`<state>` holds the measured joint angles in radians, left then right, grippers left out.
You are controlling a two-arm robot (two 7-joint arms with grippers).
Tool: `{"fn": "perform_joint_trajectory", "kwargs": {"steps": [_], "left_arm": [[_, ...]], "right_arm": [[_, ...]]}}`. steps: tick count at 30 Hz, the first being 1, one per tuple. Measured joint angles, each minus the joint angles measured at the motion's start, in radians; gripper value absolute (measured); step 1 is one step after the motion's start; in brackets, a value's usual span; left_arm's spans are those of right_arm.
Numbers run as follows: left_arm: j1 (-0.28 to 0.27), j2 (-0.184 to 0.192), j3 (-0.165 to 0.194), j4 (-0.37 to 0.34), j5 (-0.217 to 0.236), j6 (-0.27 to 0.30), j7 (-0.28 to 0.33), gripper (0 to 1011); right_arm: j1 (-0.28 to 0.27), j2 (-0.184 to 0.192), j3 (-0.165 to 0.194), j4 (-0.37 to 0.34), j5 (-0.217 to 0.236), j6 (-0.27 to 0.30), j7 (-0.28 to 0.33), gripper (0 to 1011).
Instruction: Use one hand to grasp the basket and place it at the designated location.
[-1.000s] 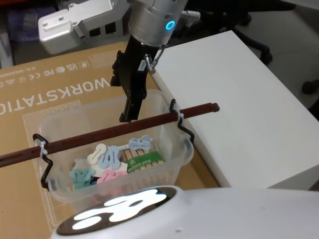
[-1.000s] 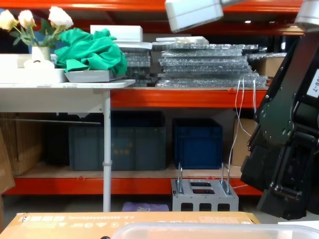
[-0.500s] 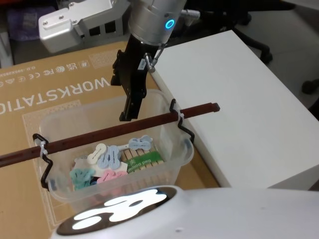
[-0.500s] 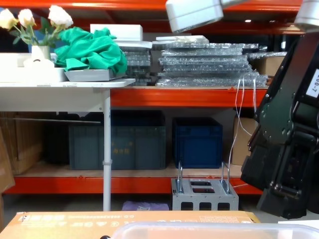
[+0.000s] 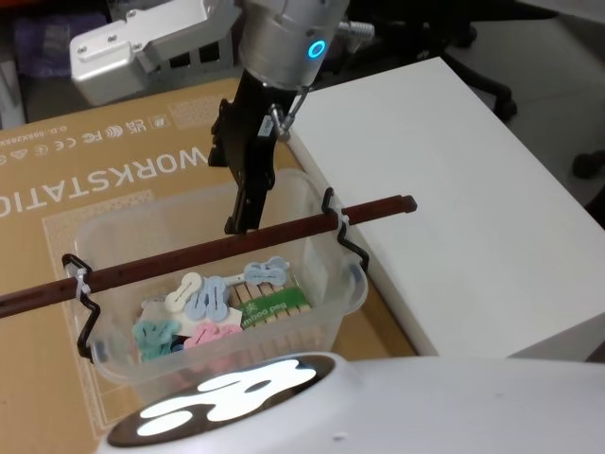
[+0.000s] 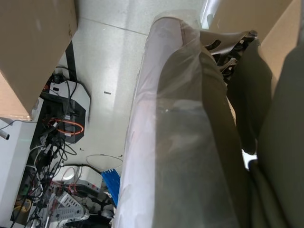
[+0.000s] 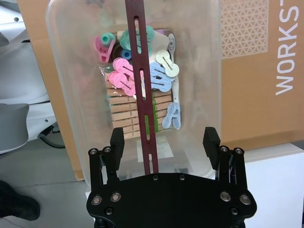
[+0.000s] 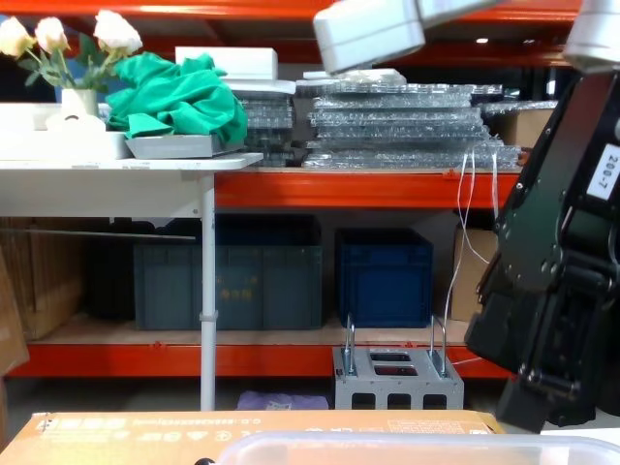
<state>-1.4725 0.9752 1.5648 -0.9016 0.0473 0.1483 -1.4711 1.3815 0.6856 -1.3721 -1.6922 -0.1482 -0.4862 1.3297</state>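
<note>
Right gripper [image 7: 164,135] wide open, empty, poised above handle [image 5: 189,253] | basket [image 5: 326,322] sits on cardboard box [image 5: 95,189], left of white table [image 5: 454,189] | tip: drop straight, centre bar between jaws, clamp firmly before lifting

An orange-red shelving rack [image 8: 368,189] spans the back, dark blue crates [image 8: 383,276] on its low shelf (stacked clear trays [image 8: 407,126] above); a white side table [image 8: 107,194] holds green cloth [image 8: 179,97] and flowers [image 8: 58,39]

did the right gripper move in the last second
Yes, slightly: the right gripper has shifted toward the robot's left along the handle of the basket, which sits as before on the cardboard box.
</note>
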Motion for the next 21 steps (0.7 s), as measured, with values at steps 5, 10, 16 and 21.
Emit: {"fn": "perform_joint_trajectory", "kwargs": {"steps": [5,10,16,21], "left_arm": [[0.0,0.0,0.0,0.0,0.0,0.0,0.0,0],[0.0,0.0,0.0,0.0,0.0,0.0,0.0,0],[0.0,0.0,0.0,0.0,0.0,0.0,0.0,0],[0.0,0.0,0.0,0.0,0.0,0.0,0.0,0]], "right_arm": [[-0.005,-0.009,-0.012,-0.002,-0.011,0.005,0.002,1002],[-0.007,-0.019,-0.022,-0.002,-0.022,0.01,0.002,1001],[-0.01,-0.035,-0.038,0.001,-0.04,0.02,0.002,1001],[-0.014,-0.052,-0.053,0.011,-0.052,0.025,0.001,1001]]}}
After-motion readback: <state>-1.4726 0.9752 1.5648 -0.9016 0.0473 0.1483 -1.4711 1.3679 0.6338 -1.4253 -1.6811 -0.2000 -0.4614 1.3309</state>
